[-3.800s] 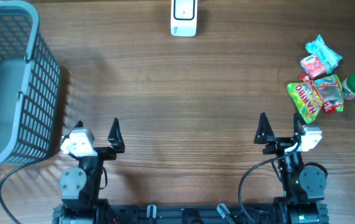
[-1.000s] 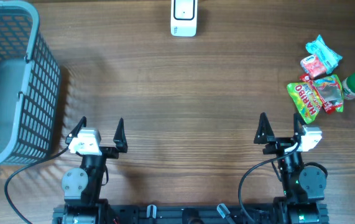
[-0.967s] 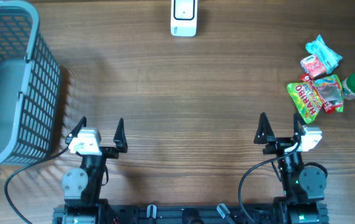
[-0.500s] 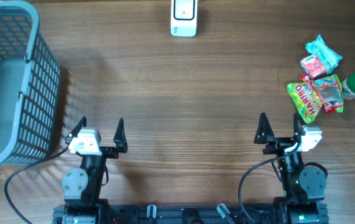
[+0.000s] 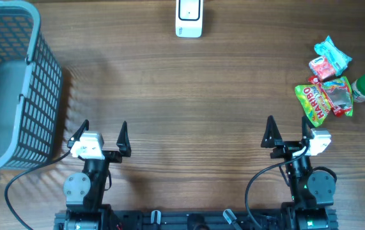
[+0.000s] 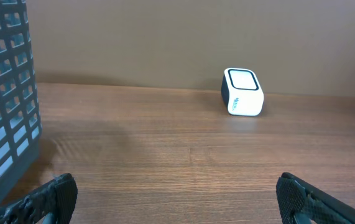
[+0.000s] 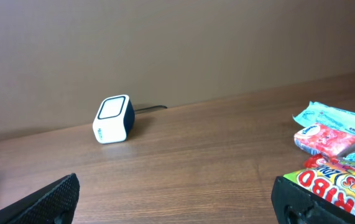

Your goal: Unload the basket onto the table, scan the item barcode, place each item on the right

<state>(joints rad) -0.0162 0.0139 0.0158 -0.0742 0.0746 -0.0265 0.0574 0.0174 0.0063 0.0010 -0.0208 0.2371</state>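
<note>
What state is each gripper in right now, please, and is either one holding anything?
Left gripper: open, holding nothing.
Right gripper: open, holding nothing.

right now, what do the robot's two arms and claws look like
The left arm and right arm are black with round grey joint housings and a white wrist block each. The left claw and right claw have two black pointed fingers apiece. A black cable loops from each arm. No readable markings.
</note>
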